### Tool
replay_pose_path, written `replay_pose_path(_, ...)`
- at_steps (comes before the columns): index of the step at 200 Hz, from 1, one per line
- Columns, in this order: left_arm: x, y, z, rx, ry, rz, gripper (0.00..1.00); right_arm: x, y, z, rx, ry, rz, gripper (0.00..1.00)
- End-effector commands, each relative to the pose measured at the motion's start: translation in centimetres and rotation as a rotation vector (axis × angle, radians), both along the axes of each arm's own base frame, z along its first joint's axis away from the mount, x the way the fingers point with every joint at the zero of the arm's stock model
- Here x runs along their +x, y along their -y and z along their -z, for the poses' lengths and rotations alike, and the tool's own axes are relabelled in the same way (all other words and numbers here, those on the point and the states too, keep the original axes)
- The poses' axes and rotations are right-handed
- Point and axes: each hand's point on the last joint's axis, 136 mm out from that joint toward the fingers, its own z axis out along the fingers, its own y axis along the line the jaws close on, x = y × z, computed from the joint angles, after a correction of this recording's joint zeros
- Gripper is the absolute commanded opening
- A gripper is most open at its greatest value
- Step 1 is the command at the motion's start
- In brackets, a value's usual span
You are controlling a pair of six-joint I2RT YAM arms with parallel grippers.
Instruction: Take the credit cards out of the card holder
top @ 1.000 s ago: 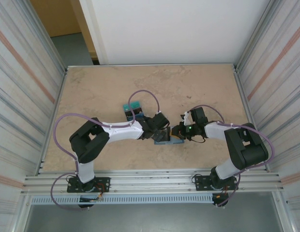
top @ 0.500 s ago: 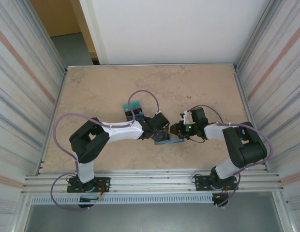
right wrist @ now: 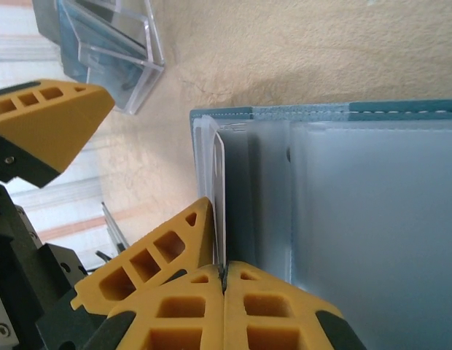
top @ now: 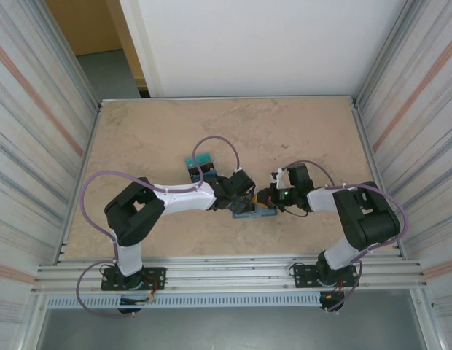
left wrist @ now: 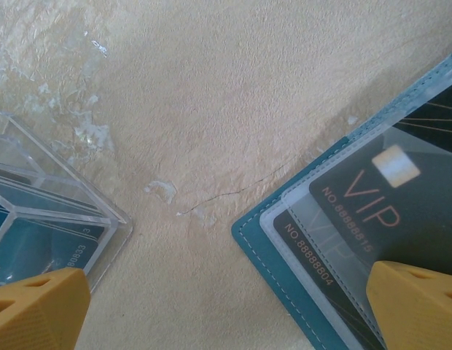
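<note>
Your two arms meet near the middle of the marbled beige counter [top: 153, 138], the left arm [top: 178, 198] reaching in from the near left and the right arm [top: 357, 219] bent in from the near right. Between them the steel-blue holder [top: 256, 213] lies open and flat on the counter, inner side up, its stitched border [left wrist: 281, 273] and frosted sleeves facing the wrist cameras. Just beyond the left arm's wrist sits a clear box [top: 199, 165] with teal cards inside, apart from the holder. Two black VIP cards [left wrist: 364, 204] are tucked in the holder's overlapping sleeves. Your left pincer [left wrist: 226, 306] is spread wide, one yellow finger [left wrist: 36, 310] over the corner of the clear box and the other over the holder. Your right pincer [right wrist: 224, 288] is pressed together at the holder's end, nipping a pale strip [right wrist: 220, 197] that stands on edge there. That strip is a card, not a sleeve flap.
</note>
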Motion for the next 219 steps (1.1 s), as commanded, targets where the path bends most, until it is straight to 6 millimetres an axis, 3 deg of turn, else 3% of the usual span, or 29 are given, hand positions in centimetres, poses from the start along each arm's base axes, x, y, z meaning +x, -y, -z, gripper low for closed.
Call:
replay_pose_path(1,-1.4,-1.6,2.1,0.068,-0.069,-0.003,0.99,0.1,0.3,0.2,-0.012,0.007,0.009,0.00)
replay_pose_path(61,-1.6,-2.3,1.7,0.070,-0.062,-0.012,0.99,0.7,4.0,-0.9,-0.167,0.060,0.045,0.00)
replay_pose_path(100,-1.6,-2.0,0.7,0.038,-0.056,-0.015,0.99,0.5,4.9,-2.7,-0.186,0.115,0.045,0.00)
replay_pose_path(159,-1.0,-1.2,-5.1,-0.097,0.019,-0.028,0.99,0.2,4.7,-7.1,-0.143,0.266,0.028,0.00)
replay_pose_path(219,-1.0,-1.8,-11.0,-0.377,0.040,-0.054,0.99,-0.3,3.2,-12.1,-0.025,0.442,-0.014,0.00)
